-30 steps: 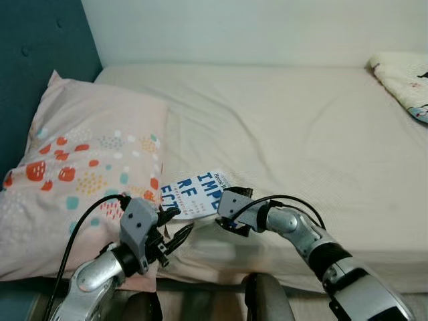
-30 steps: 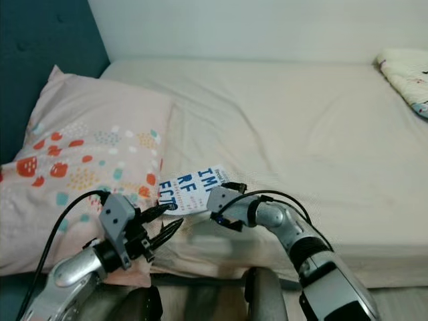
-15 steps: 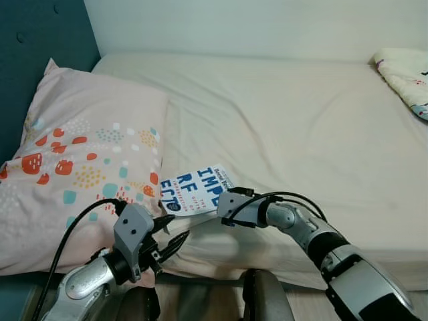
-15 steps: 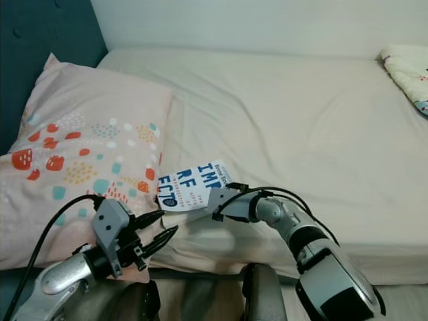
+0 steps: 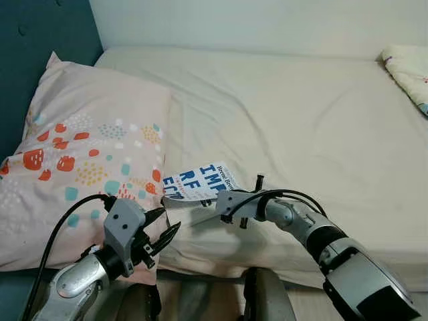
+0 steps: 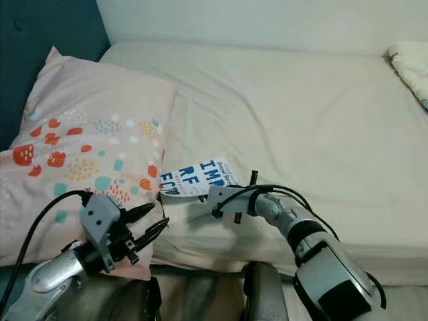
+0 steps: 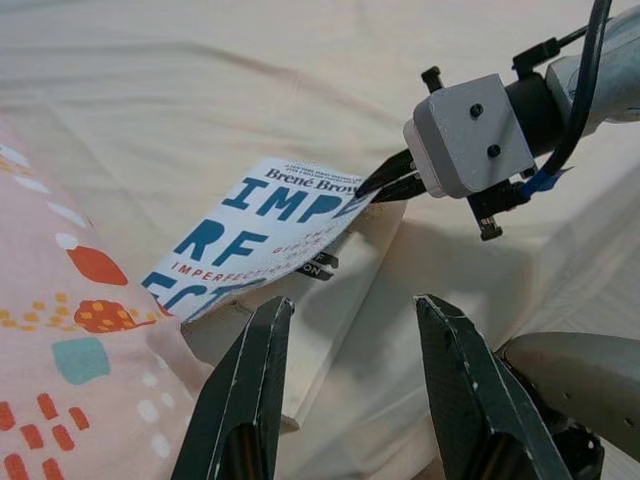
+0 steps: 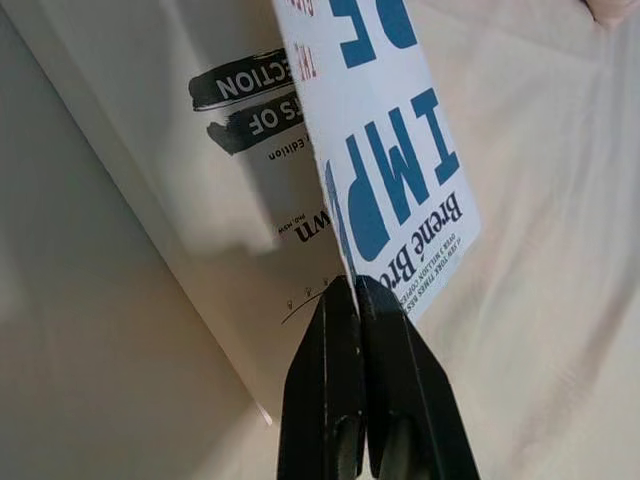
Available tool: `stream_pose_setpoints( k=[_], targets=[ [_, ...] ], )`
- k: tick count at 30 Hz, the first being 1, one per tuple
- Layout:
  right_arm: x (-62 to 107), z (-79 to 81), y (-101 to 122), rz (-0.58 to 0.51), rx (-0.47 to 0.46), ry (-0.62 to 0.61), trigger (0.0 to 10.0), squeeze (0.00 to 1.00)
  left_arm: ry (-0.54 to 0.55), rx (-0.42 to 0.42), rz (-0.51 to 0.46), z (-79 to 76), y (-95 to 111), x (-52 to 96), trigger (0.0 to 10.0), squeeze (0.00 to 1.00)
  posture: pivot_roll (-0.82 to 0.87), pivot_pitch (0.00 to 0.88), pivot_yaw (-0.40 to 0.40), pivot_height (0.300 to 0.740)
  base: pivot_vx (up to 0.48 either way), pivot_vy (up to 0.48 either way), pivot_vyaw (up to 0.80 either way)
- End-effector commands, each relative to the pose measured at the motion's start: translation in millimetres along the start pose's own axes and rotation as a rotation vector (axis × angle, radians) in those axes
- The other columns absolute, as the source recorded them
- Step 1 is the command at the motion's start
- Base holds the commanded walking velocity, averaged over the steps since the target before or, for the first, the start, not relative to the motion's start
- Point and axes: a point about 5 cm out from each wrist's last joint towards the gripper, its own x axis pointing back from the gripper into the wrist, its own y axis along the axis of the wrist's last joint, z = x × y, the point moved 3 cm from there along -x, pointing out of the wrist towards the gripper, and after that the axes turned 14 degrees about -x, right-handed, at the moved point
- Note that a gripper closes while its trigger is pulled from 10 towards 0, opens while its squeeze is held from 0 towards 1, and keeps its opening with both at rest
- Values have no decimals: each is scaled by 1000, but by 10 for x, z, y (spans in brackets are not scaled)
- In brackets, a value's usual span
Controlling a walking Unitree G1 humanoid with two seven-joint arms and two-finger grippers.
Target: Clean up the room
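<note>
Lying at the near edge of the bed, tucked against the right side of the pillow, the book has its white-and-blue cover lifted off the pages beneath. Right gripper has its fingers pressed together on the cover's corner; in the right wrist view the cover runs edge-on out of the fingertips, title page exposed below it. Only the cover is pinched, not the whole book, so the hold looks weak for lifting. Book's long axis runs roughly left-right along the bed edge, bottom end toward the pillow, pinched corner toward the right. Left gripper hovers just near of the book with fingers apart, off the bed edge, aimed at the book's near-left side; the left wrist view looks between its fingers at the lifted cover and the right gripper behind it. Judgement: left gripper is well placed to take the block of pages from the near side while the right holds the cover. No containers in view. A patterned blanket lies at the far right.
</note>
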Motion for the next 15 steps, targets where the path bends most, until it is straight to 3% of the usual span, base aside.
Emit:
stream_pose_setpoints(
  k=[1,6,15],
  targets=[
    [13,5,-41,16,6,4,0,0,-13,-21,28,3,-24,35,10000,0,174,264,-77,566,0,0,0],
    [8,42,-11,-11,-29,24,0,0,-11,-28,30,14,-29,37,10000,0,168,260,-77,566,0,0,0],
    [-17,271,125,-111,-113,137,0,0,31,-46,23,84,-28,-1,10000,0,155,248,-79,566,0,0,0]
  ],
)
